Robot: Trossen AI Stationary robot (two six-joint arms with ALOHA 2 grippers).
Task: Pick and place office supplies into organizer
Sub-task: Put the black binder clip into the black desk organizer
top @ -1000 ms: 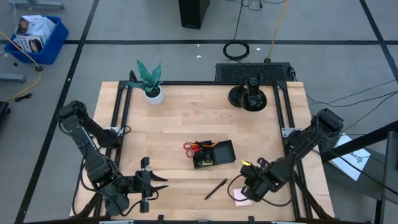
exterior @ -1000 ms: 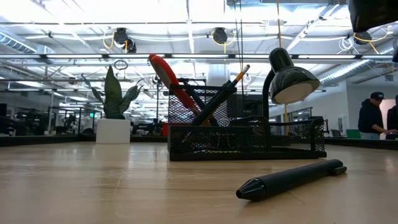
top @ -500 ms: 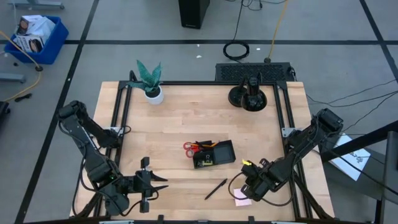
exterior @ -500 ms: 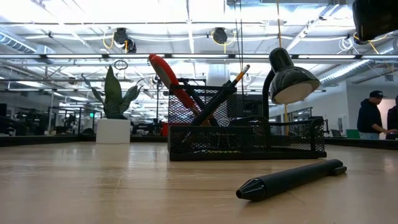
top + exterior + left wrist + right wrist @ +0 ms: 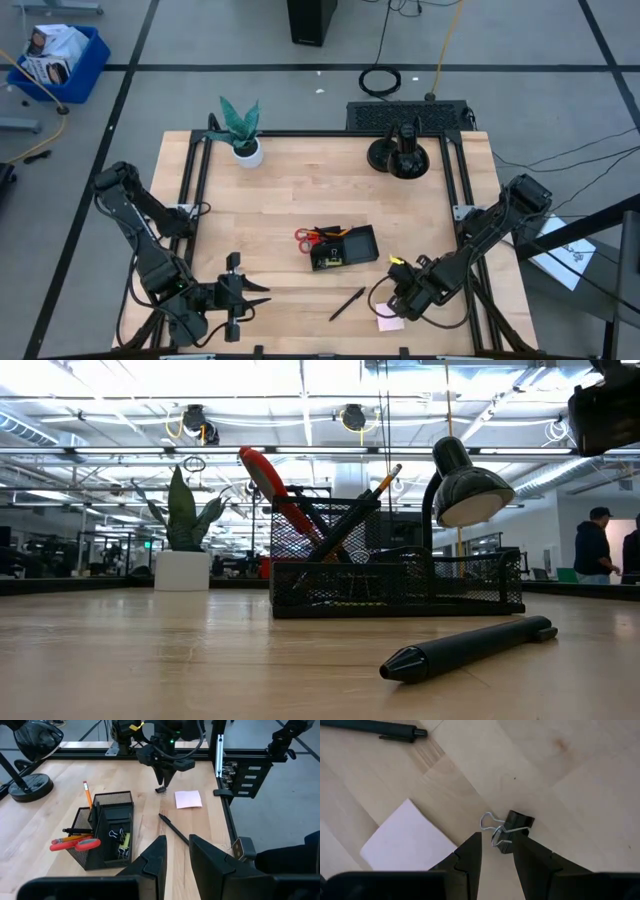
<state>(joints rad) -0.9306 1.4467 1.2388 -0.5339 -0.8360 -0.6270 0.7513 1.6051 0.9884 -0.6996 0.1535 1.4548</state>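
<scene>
A small black binder clip (image 5: 516, 822) with wire handles lies on the wood beside the pale pink sticky-note pad (image 5: 405, 840). My right gripper (image 5: 496, 840) points down just above the clip, open, one finger on either side of its handles; I see no touch. A black pen (image 5: 347, 303) lies on the table between the clip and the black mesh organizer (image 5: 345, 247). The organizer holds red-handled scissors (image 5: 75, 842), an orange pencil (image 5: 88, 795) and clips (image 5: 119, 836). My left gripper (image 5: 255, 297) waits open near the table's front left.
A black desk lamp (image 5: 400, 152) stands at the table's far right and a green plant in a white pot (image 5: 243, 135) at the far left. The pen lies between the organizer and the near edge. People stand far off in the room beyond the table.
My right gripper has sunk toward the table, nearing the clip, and rolled a little about its own axis. The gap between its fingers has stayed the same. Nothing on the table has moved.
</scene>
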